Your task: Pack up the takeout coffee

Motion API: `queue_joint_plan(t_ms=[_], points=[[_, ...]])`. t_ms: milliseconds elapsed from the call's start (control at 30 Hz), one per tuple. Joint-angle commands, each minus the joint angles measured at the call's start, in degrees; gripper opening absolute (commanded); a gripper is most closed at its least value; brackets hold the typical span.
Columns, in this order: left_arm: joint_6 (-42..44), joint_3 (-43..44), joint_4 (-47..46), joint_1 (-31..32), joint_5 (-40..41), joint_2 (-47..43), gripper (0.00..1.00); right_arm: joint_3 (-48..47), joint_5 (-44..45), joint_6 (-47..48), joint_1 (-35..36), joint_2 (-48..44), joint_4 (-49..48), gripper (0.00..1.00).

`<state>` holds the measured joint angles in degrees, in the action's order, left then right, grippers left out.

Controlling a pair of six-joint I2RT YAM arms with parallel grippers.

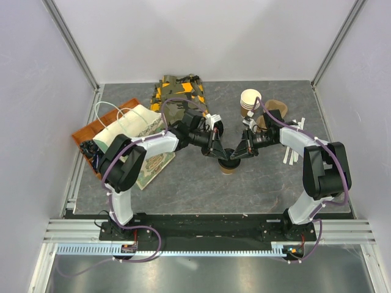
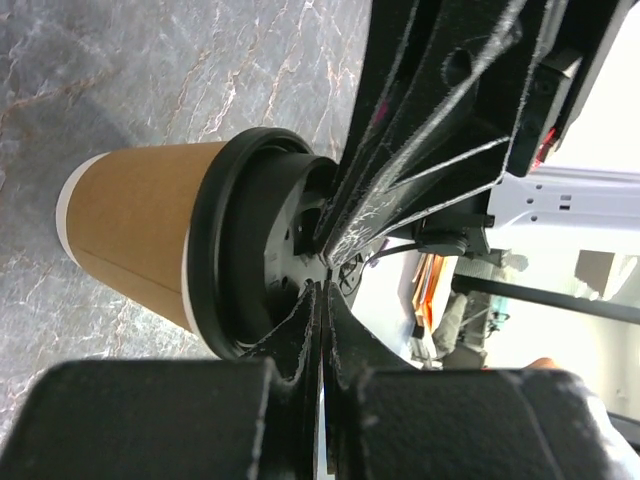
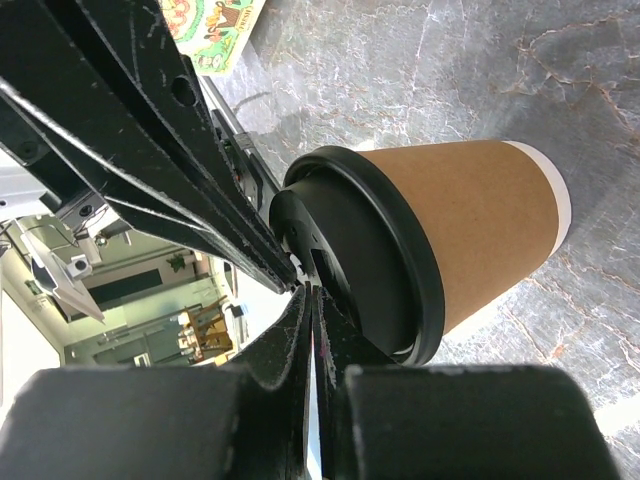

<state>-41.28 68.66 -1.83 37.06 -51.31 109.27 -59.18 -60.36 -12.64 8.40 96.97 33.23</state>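
Observation:
The takeout coffee [image 1: 230, 167], a brown kraft cup with a black lid, stands upright on the grey marble table between my two arms. My left gripper [image 1: 221, 156] comes down on it from the left and my right gripper [image 1: 237, 154] from the right, and their tips meet over the lid. In the left wrist view the cup [image 2: 140, 235] lies just past my left gripper [image 2: 322, 288], which is shut with its tips against the lid [image 2: 255, 250]. In the right wrist view my right gripper [image 3: 311, 292] is likewise shut, with its tips at the lid [image 3: 370, 270]. Neither holds anything between its fingers.
A white printed paper bag [image 1: 135, 128] lies at the left over an orange tray [image 1: 88, 131]. A yellow-and-camouflage bag [image 1: 181, 91] lies at the back. A stack of lidless cups [image 1: 249, 101], a brown cup [image 1: 276, 110] and white sticks [image 1: 292, 152] are at the right.

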Motion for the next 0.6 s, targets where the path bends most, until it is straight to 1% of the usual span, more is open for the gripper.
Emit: queue_joint_plan(t_ms=[0,67,167,200,267,300,367,400,433,467,500,533,567], points=[[6.20,2.61,1.30,1.26,-1.34,-1.43,0.02,0.12,3.58,2.19,0.12,0.94,-0.19,0.08],[7.79,2.70,1.30,1.87,-0.73,-3.36,0.02,0.12,3.67,2.19,0.12,1.03,-0.27,0.08],[9.19,2.27,1.47,2.49,2.26,-6.34,0.02,0.03,3.76,2.01,0.21,0.94,-0.28,0.08],[9.81,2.35,3.65,2.84,4.88,-6.96,0.02,0.03,3.84,2.10,0.12,0.85,-0.19,0.09],[12.08,2.79,5.59,3.19,7.00,-8.72,0.02,0.03,4.11,1.92,0.12,0.59,-0.19,0.09],[13.23,3.40,9.08,3.72,9.71,-9.07,0.02,0.03,4.19,2.01,0.30,0.42,-0.19,0.08],[17.53,5.94,13.76,4.25,12.54,-9.78,0.05,0.03,4.37,1.92,0.21,0.15,-0.19,0.09],[19.20,6.91,15.61,4.77,15.68,-9.96,0.06,0.03,4.46,2.01,0.12,0.15,-0.10,0.09],[23.39,8.31,21.19,5.21,18.32,-10.22,0.08,0.03,4.63,2.01,0.30,0.06,-0.10,0.09],[25.70,11.37,23.68,5.65,20.96,-10.22,0.09,-0.06,4.90,1.92,0.21,-0.11,-0.10,0.09],[28.16,13.23,26.67,6.70,25.60,-10.05,0.10,-0.06,5.07,1.83,0.21,-0.20,-0.10,0.09],[32.10,15.16,31.48,7.41,28.43,-9.78,0.11,-0.15,5.16,1.83,0.30,-0.20,-0.10,0.09],[33.62,18.49,33.79,8.02,30.55,-9.35,0.11,-0.15,5.42,1.83,0.30,-0.29,-0.10,0.09]])
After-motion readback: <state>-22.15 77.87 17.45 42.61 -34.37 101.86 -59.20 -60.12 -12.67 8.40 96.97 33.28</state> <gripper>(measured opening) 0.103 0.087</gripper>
